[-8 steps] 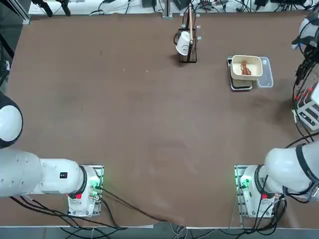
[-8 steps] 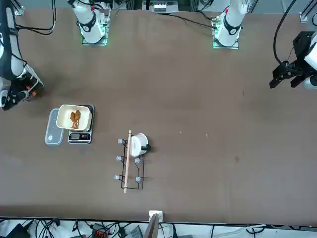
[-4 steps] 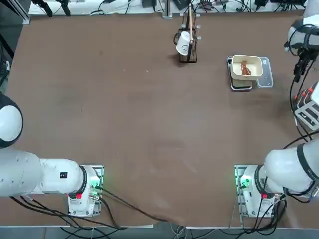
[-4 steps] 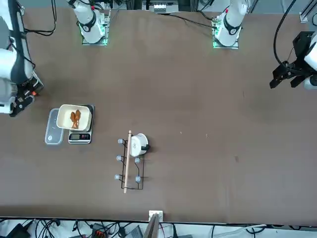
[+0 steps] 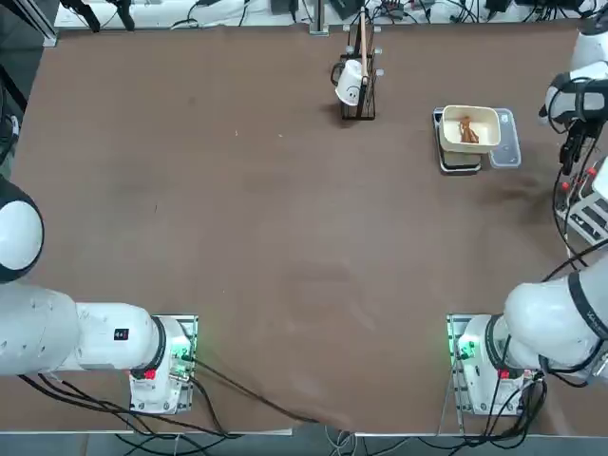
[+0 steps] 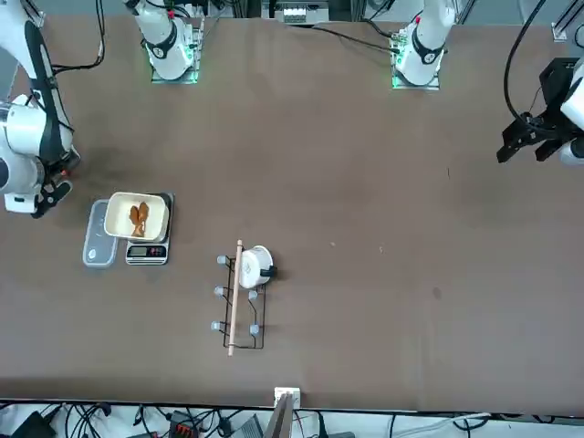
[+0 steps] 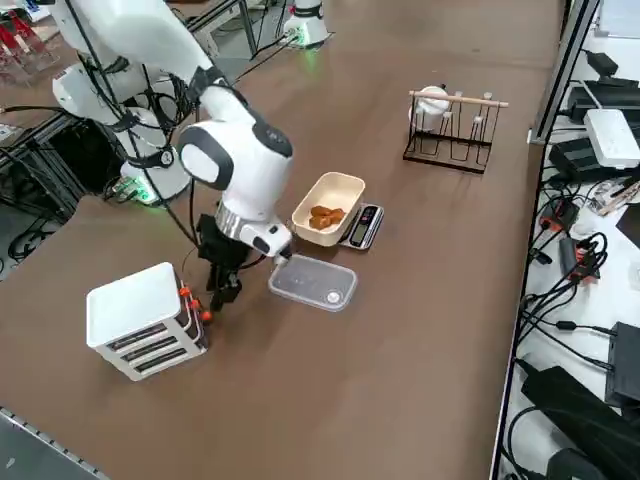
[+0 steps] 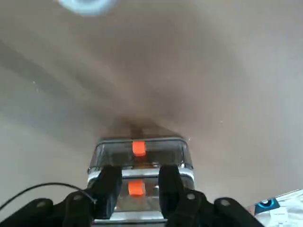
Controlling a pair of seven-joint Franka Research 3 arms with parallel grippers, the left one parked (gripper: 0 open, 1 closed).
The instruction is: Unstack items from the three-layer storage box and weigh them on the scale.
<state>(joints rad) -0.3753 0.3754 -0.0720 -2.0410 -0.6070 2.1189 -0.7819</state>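
The three-layer storage box (image 7: 140,320) is a white tiered rack with orange tabs (image 8: 138,148), standing at the table's right edge (image 5: 591,211). My right gripper (image 7: 222,292) hangs close in front of its drawers. In the wrist view its two dark fingers (image 8: 110,183) stand apart, one on each side of an orange tab, and hold nothing. The scale (image 5: 460,159) carries a cream bowl (image 7: 328,205) with a reddish-brown lumpy item (image 7: 323,215) inside. The scale is apart from the gripper, farther from the robot.
A translucent lid (image 7: 312,283) lies flat between the scale and the storage box, close to the gripper. A black wire stand with a white cup (image 5: 357,81) is at the far middle of the table. Cables trail off the right table edge.
My right arm has moved slightly sideways and down by the storage box. The bowl and scale have not moved.
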